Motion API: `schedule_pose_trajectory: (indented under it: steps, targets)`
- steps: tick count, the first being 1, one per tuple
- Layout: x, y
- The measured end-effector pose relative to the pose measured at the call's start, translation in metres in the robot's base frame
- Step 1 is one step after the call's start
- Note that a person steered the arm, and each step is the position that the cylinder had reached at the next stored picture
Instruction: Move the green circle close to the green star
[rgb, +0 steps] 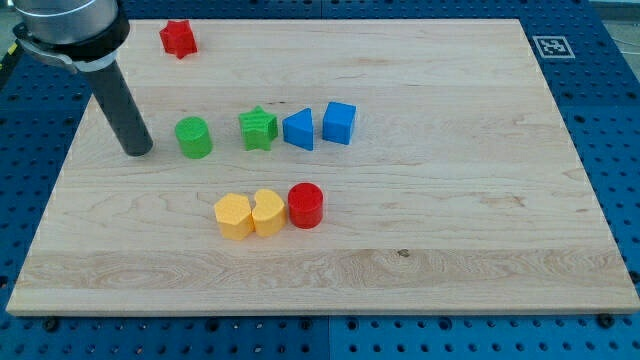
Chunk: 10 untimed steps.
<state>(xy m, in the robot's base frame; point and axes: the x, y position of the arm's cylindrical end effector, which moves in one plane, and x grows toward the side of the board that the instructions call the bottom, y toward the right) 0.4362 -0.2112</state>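
My tip (140, 151), bare, touching nothing, sits just left of green circle (194, 137). Approach step; next, push rightward toward green star (258, 128).

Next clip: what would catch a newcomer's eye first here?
The thick dark rod at the view's upper left, my tip resting just left of the green circle block. Right of it runs a row: green star block, blue triangular block, blue cube. Two yellow blocks and a red cylinder cluster below.
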Motion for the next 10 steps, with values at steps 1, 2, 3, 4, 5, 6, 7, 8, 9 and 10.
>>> schedule_pose_trajectory:
  steps: [1,2,3,4,5,6,7,8,9,10]
  targets:
    - [0.005,0.029]
    - [0.007,0.040]
    - [0.009,0.048]
    - [0.009,0.049]
    - [0.000,0.019]
    - [-0.010,0.012]
    - [-0.010,0.011]
    - [-0.030,-0.011]
    - [-0.040,-0.014]
    - [-0.048,-0.025]
